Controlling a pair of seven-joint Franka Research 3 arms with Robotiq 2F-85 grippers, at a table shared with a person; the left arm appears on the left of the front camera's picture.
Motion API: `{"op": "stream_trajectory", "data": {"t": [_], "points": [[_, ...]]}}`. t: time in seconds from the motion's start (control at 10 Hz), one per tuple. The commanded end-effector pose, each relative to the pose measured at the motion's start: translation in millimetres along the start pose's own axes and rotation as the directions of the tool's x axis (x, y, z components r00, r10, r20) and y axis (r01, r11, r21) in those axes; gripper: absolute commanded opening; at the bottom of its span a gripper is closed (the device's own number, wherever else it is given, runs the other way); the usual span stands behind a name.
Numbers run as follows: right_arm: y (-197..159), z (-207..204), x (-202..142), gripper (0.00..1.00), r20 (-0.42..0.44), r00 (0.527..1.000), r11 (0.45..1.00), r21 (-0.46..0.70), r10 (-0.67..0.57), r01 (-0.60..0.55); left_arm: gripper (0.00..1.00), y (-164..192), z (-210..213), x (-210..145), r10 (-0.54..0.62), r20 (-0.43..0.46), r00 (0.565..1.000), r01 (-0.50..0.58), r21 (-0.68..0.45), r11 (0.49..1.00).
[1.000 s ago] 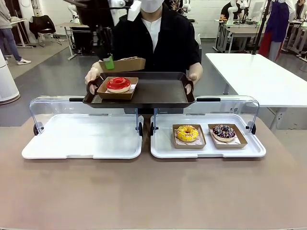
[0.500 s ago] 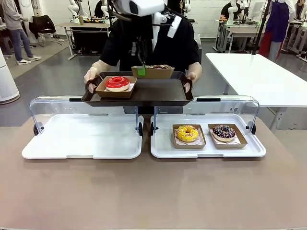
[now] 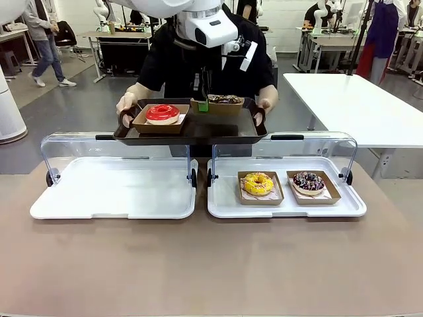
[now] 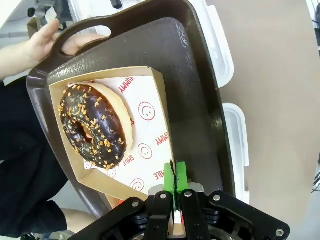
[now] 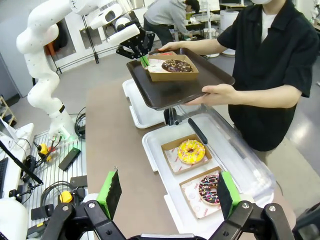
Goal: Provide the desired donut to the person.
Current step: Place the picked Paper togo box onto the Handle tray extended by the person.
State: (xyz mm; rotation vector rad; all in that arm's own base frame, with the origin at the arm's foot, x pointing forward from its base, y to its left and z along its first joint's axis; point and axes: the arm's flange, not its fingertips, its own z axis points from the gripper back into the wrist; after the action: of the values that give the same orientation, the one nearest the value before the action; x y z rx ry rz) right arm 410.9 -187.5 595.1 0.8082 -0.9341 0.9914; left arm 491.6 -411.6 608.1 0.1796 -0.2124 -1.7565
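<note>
Over the tray (image 4: 200, 115), left gripper (image 4: 175, 186) (fully closed) pinches donut box (image 4: 159, 107).

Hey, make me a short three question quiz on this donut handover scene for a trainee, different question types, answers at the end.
1. True or false: the left gripper has its jaws shut on the edge of the cardboard tray holding the chocolate donut.
2. Multiple choice: what already sits on the person's brown serving tray beside it? A) yellow donut B) red glazed donut C) sprinkled donut
3. Fill in: the right gripper has its jaws ___.

Key: 1 true. 2 B, the red glazed donut; the yellow donut and sprinkled donut lie in the white display tray. 3 open.
</note>
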Motion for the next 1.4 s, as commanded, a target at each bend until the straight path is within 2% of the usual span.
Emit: {"op": "stream_trajectory", "data": {"t": [0.0, 0.3, 0.7, 0.8, 0.9, 1.0, 1.1, 1.3], "points": [[1, -1, -1, 1.00, 0.009, 1.000, 1.000, 0.001, 0.003, -0.003, 0.01, 3, -11, 7, 0.046, -0.010, 0.999, -0.046, -0.001, 0.999], [1, -1, -1, 1.00, 0.009, 1.000, 1.000, 0.001, 0.003, -0.003, 0.01, 6, -36, 3, 0.083, -0.014, 0.996, -0.083, -0.034, 0.996], [1, -1, -1, 1.00, 0.009, 1.000, 1.000, 0.001, 0.003, -0.003, 0.01, 10, -45, 1, 0.110, 0.021, 0.994, -0.109, -0.072, 0.991], [1, -1, -1, 1.00, 0.009, 1.000, 1.000, 0.001, 0.003, -0.003, 0.26, 10, -45, 1, 0.110, 0.031, 0.993, -0.108, -0.081, 0.991], [1, -1, -1, 1.00, 0.009, 1.000, 1.000, 0.001, 0.003, -0.003, 0.61, 10, -44, 1, 0.111, 0.038, 0.993, -0.107, -0.083, 0.991], [1, -1, -1, 1.00, 0.009, 1.000, 1.000, 0.001, 0.003, -0.003, 0.86, 10, -42, 0, 0.112, 0.043, 0.993, -0.108, -0.082, 0.991], [1, -1, -1, 1.00, 0.009, 1.000, 1.000, 0.001, 0.003, -0.003, 1.00, 11, -40, -1, 0.113, 0.047, 0.992, -0.109, -0.083, 0.991], [1, -1, -1, 1.00, 0.009, 1.000, 1.000, 0.001, 0.003, -0.003, 1.00, 11, -38, -1, 0.116, 0.049, 0.992, -0.112, -0.086, 0.990]]}}
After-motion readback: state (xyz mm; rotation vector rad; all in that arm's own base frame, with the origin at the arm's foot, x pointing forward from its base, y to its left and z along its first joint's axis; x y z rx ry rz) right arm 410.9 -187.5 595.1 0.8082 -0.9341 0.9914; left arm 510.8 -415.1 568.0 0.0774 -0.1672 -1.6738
